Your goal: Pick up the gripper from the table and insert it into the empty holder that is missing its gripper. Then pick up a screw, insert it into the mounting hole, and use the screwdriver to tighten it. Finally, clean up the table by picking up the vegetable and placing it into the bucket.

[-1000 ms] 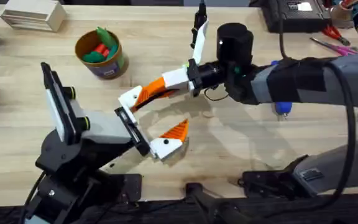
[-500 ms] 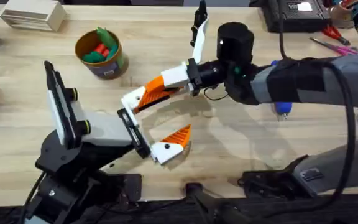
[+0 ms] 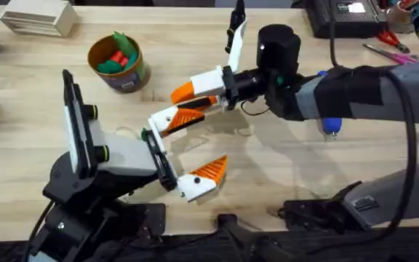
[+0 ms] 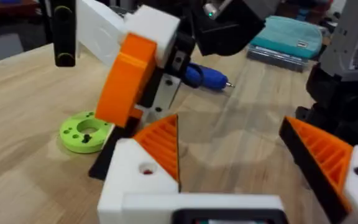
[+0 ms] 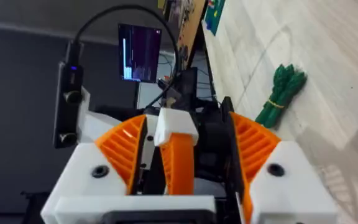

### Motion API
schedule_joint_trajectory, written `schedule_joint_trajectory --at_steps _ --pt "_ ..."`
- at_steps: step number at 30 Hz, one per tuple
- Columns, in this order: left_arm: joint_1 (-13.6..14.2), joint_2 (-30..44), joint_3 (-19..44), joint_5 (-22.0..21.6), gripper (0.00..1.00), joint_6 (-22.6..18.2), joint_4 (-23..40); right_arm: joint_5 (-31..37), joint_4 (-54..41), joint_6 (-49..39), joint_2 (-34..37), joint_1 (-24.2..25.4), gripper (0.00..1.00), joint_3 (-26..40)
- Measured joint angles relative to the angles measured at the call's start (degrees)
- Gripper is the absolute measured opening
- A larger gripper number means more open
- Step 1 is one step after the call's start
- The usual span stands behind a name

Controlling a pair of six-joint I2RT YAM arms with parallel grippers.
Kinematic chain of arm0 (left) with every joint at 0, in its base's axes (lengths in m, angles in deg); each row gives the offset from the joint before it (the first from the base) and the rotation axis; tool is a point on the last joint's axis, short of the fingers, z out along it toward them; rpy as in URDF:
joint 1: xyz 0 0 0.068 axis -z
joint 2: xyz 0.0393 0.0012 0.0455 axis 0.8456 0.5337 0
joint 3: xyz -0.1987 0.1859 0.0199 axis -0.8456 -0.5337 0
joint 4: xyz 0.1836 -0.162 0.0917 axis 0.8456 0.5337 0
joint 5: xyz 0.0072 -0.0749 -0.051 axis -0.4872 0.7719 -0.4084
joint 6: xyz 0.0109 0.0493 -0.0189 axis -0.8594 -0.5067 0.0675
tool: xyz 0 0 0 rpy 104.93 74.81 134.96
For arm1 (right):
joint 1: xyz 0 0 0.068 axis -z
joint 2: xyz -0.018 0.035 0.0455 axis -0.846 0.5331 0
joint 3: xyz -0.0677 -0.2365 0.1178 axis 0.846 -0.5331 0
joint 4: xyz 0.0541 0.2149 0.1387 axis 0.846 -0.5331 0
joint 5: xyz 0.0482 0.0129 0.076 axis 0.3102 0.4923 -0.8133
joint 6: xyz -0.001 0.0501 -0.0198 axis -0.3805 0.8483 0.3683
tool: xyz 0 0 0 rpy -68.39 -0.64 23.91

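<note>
Finds the orange gripper seated in the left pincer's holder over bench centre, the right pincer open around it; right arm nearer.

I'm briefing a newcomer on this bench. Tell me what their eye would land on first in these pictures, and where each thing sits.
The eye goes first to mid-table, where the right gripper and the left gripper meet, their white fingers and orange ribbed pads bright against the pale wood. Next comes the yellow bucket at the far left, holding red and green toys. The left wrist view adds a bright green ring lying flat on the table.
</note>
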Motion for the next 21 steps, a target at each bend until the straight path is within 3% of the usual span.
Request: schedule_joint_trajectory --at_steps 11,21 --pt "0.0 0.0 0.0 1.2 0.987 0.0 0.0 -0.1 0.0 -0.1 0.0 2.1 0.85 0.0" --pt "0.0 0.0 0.0 1.7 0.987 0.0 0.0 11.4 -2.3 -9.5 0.0 7.4 0.862 0.8"
